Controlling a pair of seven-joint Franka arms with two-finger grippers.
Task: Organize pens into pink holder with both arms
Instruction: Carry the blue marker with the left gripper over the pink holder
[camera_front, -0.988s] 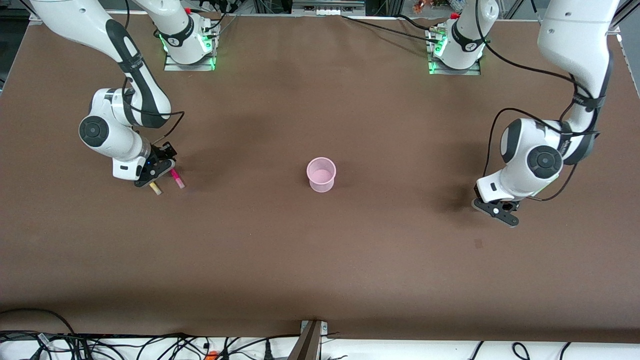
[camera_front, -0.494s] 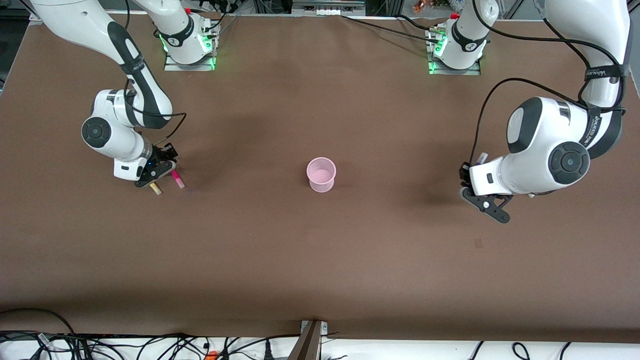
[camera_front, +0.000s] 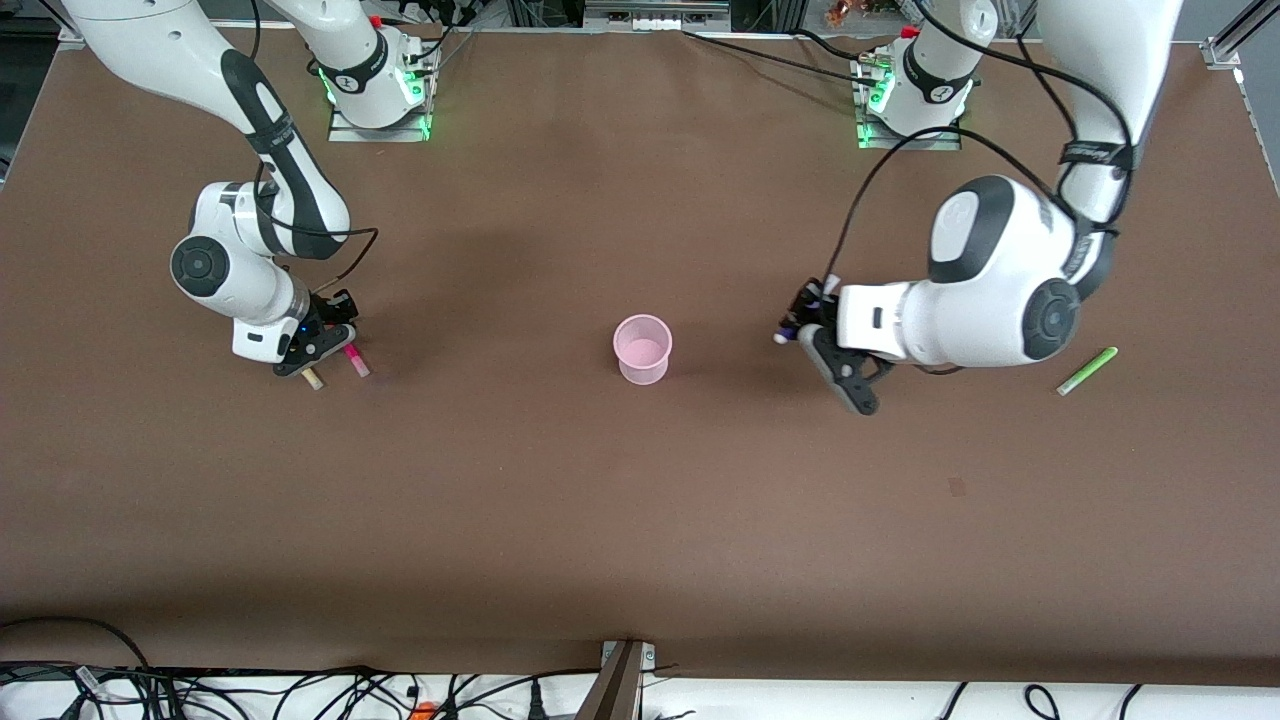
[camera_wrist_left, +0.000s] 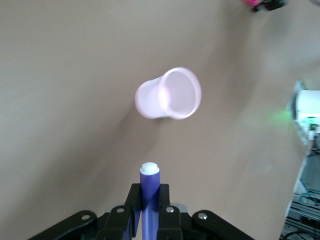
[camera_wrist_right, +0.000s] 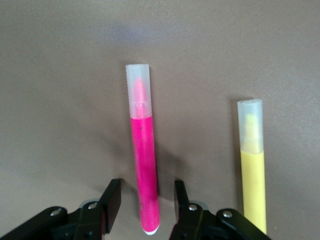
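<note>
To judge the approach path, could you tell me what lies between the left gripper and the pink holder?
Only bare table between the left gripper, shut on the purple pen, and the pink holder, per the front view.

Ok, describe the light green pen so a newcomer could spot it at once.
Start at the left arm's end of the brown table. Past the left arm's big white wrist joint, the light green pen lies alone and flat on the bare tabletop. It is the only green pen, with no pincer near it.

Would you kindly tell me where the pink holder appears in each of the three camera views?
Front view: pink holder at table centre, between both grippers.
Left wrist view: above the purple pen that the left gripper holds.
Right wrist view: not in it.
Shared landmark: that purple pen.
</note>
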